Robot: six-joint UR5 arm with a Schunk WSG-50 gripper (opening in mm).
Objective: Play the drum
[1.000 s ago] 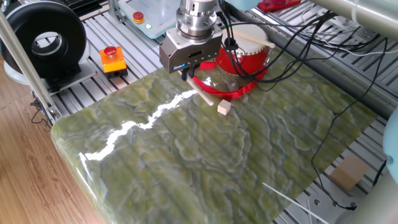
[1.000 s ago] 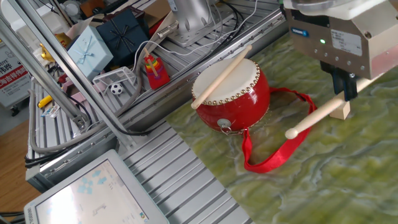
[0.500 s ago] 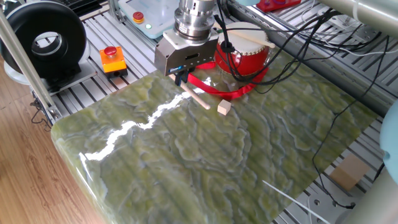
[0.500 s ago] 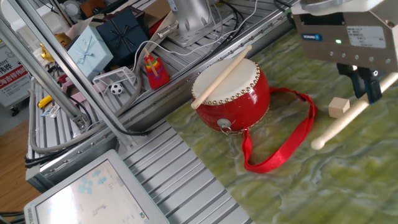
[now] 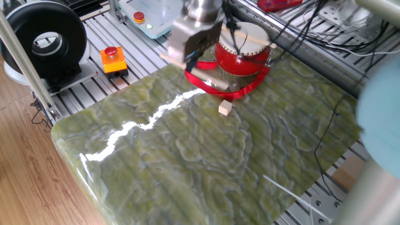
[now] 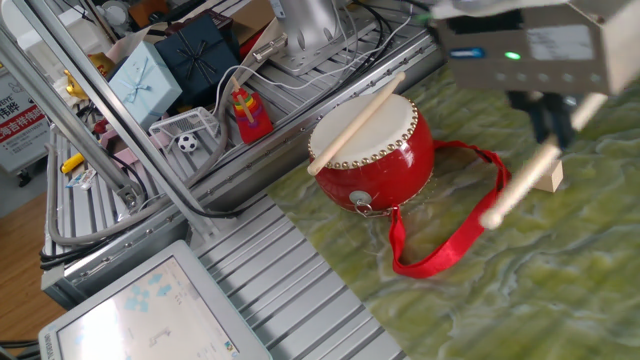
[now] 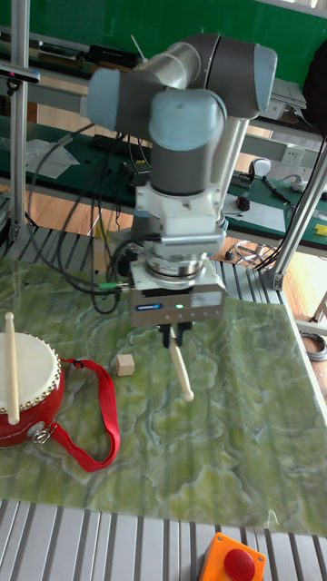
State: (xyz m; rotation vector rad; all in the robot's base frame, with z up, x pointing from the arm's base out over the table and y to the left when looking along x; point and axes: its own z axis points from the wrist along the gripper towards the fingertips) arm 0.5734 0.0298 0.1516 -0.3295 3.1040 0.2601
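While the table [image 7: 227, 436] is covered by a green marbled mat, a small wooden block [image 7: 124, 364] is seen on it near the drum [image 7: 27, 386], and an orange box with a red button [image 5: 113, 59] is placed off the mat on the slatted metal surface. A black round device [image 5: 44, 39] is seen at the far corner in one fixed view; gift boxes [image 6: 165, 60] and a small red toy [image 6: 250, 112] are seen beyond the drum in the other fixed view. Cables are draped over the drum area in one fixed view, and the drum is partly hidden there by the blurred end effector [image 5: 190, 44]. A loose drumstick [image 6: 355, 122] is laid across the cream skin. The drum's red ribbon strap [image 7: 95, 422] is spread on the mat. The end effector [image 7: 176, 338] is closed on a second drumstick [image 7: 181, 368], which is held tilted with its tip pointing down, above the mat. The drum is located at the mat's edge, to one side of the end effector and apart from it, with the wooden block between them; the held stick is not touching the skin.
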